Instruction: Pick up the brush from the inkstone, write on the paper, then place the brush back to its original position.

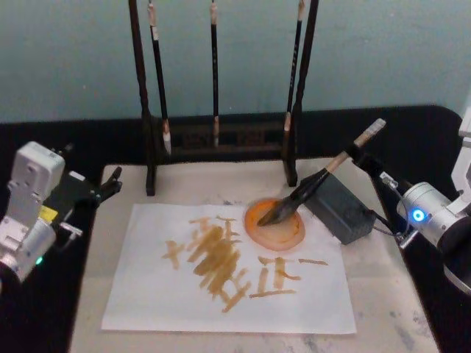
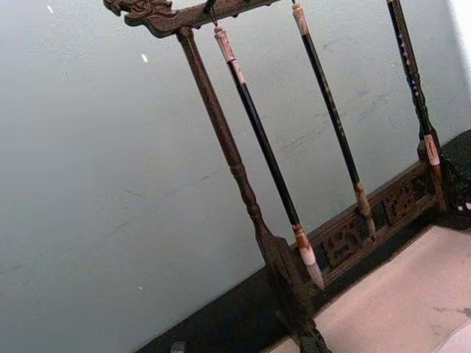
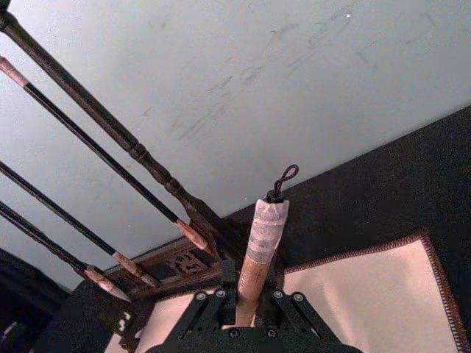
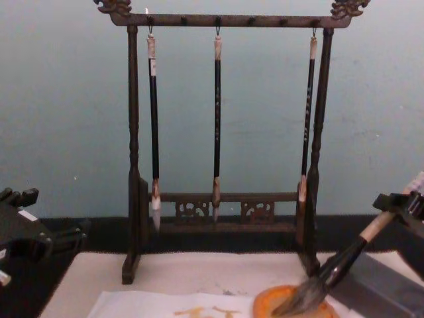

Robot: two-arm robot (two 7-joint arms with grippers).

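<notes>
From the head view, the brush (image 1: 313,184) slants down from the right of the frame, its bushy tuft resting in the inkstone (image 1: 293,237), just right of centre. That round orange-rimmed dish sits on the upper right corner of the paper (image 1: 147,294). The right gripper (image 1: 355,152) pinches the pale upper shaft. The right wrist view shows what the head view cannot: the wrapped tan handle (image 3: 265,228) stands clamped between black linkage fingers (image 3: 199,309). The chest view adds the wooden rack (image 4: 232,20) in full, with its carved top bar and three slim hanging brushes (image 4: 216,112). A dark grey block (image 1: 340,207) lies just beside the dish. The beige mat (image 1: 390,294) is bare along the lower right. The left gripper (image 1: 107,184) sits at the mat's left edge, well apart; it is open.
</notes>
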